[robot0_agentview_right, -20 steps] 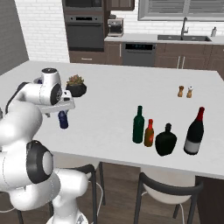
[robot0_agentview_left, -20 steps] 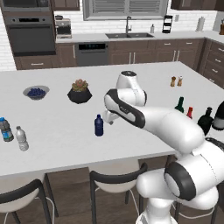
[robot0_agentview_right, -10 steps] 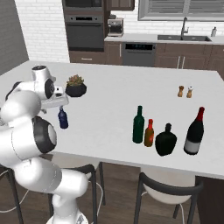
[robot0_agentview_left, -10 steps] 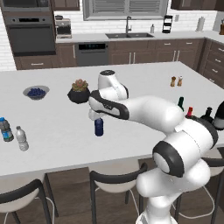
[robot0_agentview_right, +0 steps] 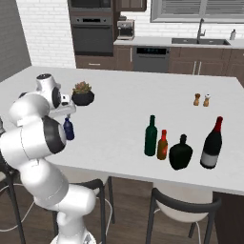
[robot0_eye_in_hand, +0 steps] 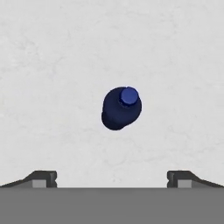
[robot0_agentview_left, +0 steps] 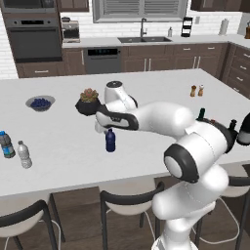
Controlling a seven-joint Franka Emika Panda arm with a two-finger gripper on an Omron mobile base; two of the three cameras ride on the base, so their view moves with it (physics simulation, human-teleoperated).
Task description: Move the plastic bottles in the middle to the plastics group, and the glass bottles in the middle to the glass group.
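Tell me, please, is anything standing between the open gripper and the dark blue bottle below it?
Nothing visible is. The gripper hangs open above the dark blue bottle, whose blue cap faces it with bare white countertop all around.

White desk point(robot0_agentview_left: 58, 161) with light marbling, long island shape. Small bowl of blueberries point(robot0_agentview_left: 40, 102) far left on desk. Dark round pot with succulent plant point(robot0_agentview_left: 88, 102) to the right of the bowl, well apart from it; same pot seen from the right base view point(robot0_agentview_right: 83, 94). Salt and pepper shaker pair point(robot0_agentview_left: 197, 90) far right on desk, standing just beside each other, upright. Dark stools point(robot0_agentview_left: 129, 205) tucked under near edge. Back wall: built-in oven point(robot0_agentview_left: 33, 41), dishwasher point(robot0_agentview_left: 102, 59), sink with faucet point(robot0_agentview_left: 143, 35), brown cabinets point(robot0_agentview_left: 161, 57), white brick tile, window blinds above sink.
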